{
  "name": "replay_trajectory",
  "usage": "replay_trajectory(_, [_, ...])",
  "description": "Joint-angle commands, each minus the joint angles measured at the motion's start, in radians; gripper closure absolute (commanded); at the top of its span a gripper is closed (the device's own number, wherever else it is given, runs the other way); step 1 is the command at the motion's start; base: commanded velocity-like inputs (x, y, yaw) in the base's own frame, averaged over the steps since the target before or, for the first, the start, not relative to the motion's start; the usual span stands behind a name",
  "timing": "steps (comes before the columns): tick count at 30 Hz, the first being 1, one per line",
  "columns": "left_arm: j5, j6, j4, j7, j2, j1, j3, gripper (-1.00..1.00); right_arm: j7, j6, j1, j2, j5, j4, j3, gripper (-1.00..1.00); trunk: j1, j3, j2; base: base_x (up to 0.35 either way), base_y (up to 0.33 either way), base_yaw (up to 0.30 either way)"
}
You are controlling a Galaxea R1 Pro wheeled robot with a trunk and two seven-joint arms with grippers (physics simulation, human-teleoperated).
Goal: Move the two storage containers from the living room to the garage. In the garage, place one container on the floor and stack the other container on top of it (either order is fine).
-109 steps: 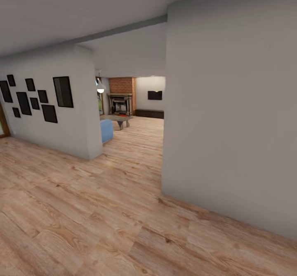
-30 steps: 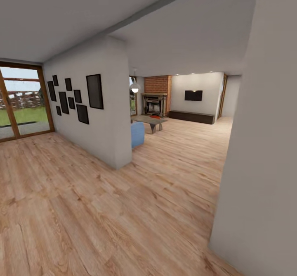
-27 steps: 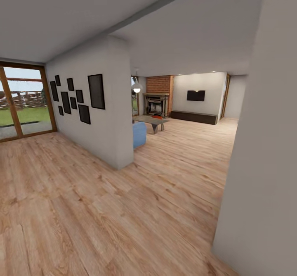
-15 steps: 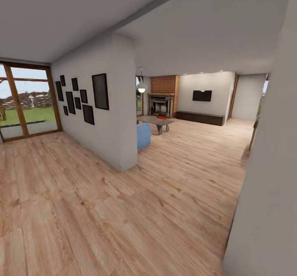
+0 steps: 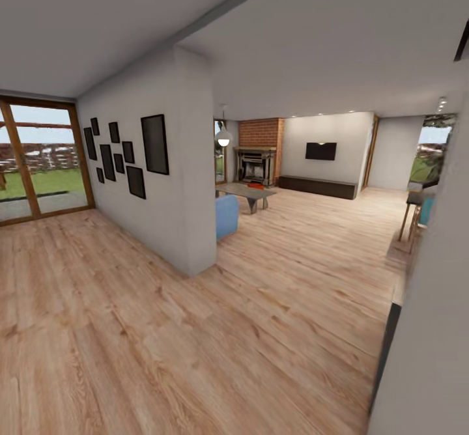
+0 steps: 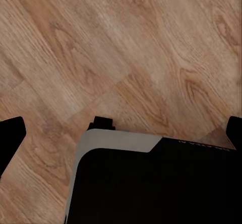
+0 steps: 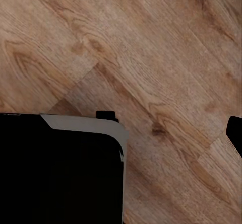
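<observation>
In the head view, we face the living room past the picture wall, and a small red-orange object, probably one storage container, sits on the low grey desk before the brick fireplace; we should steer through the opening, well off the right-hand wall, which appears further right in view than earlier. In the left wrist view, the left gripper shows dark fingers spread wide over wood-plank floor, holding nothing. In the right wrist view, one finger shows, so we cannot tell that gripper's state.

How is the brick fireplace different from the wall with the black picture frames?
The brick fireplace is red brick and far away at the back of the room; the wall with picture frames is plain white and much closer. The fireplace has a dark opening low down; the wall carries flat black frames. Both stand on the same light wood floor.
</observation>
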Motion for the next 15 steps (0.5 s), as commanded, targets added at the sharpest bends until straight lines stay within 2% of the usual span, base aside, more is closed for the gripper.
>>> replay_trajectory(1, [0.009,-0.003,0.001,0.000,0.000,-0.001,-0.009,-1.00,-0.004,-0.005,-0.001,0.000,0.000,0.003,0.008,-1.00,0.001,-0.002,-0.001,0.323,0.000,0.000])
replay_trajectory(15, [0.009,-0.003,0.001,0.000,0.000,-0.001,-0.009,-1.00,-0.004,-0.005,-0.001,0.003,0.004,0.003,0.008,-1.00,0.001,-0.002,-0.001,0.322,0.007,-0.015])
